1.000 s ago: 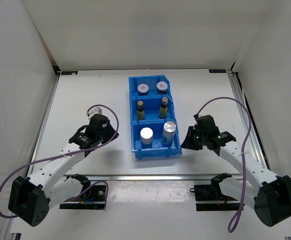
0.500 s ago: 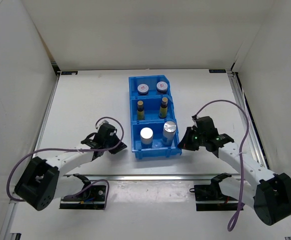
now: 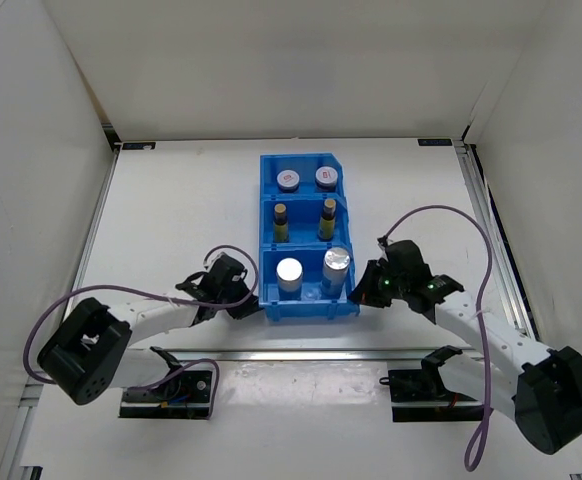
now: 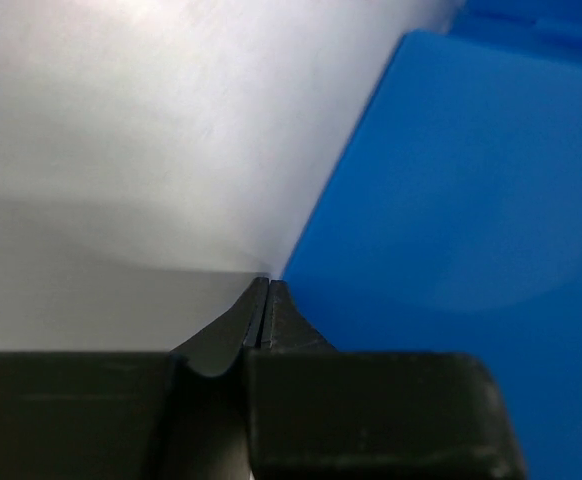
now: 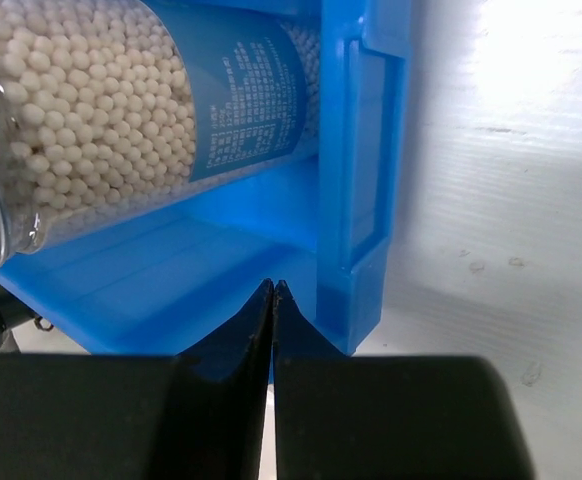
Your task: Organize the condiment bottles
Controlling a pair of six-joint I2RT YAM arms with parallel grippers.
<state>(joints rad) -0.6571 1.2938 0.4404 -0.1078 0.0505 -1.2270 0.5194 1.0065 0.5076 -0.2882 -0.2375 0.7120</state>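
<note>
The blue bin (image 3: 267, 200) stands mid-table with three compartments. Two red-marked jars (image 3: 289, 180) fill the far one, two amber bottles (image 3: 281, 220) the middle one, two silver-topped cylinders (image 3: 290, 271) the near one. One cylinder, full of white beads (image 5: 101, 120), fills the upper left of the right wrist view. My left gripper (image 3: 254, 305) is shut and empty, its tips (image 4: 268, 283) against the bin's near left corner (image 4: 451, 200). My right gripper (image 3: 359, 293) is shut and empty, its tips (image 5: 272, 285) at the bin's near right corner (image 5: 356, 200).
White walls enclose the table on three sides. A metal rail (image 3: 301, 353) runs along the near edge by the arm bases. Purple cables (image 3: 441, 215) loop off both arms.
Both grippers have moved inward to the bin's near corners, the left one farthest. The bin has straightened slightly.
</note>
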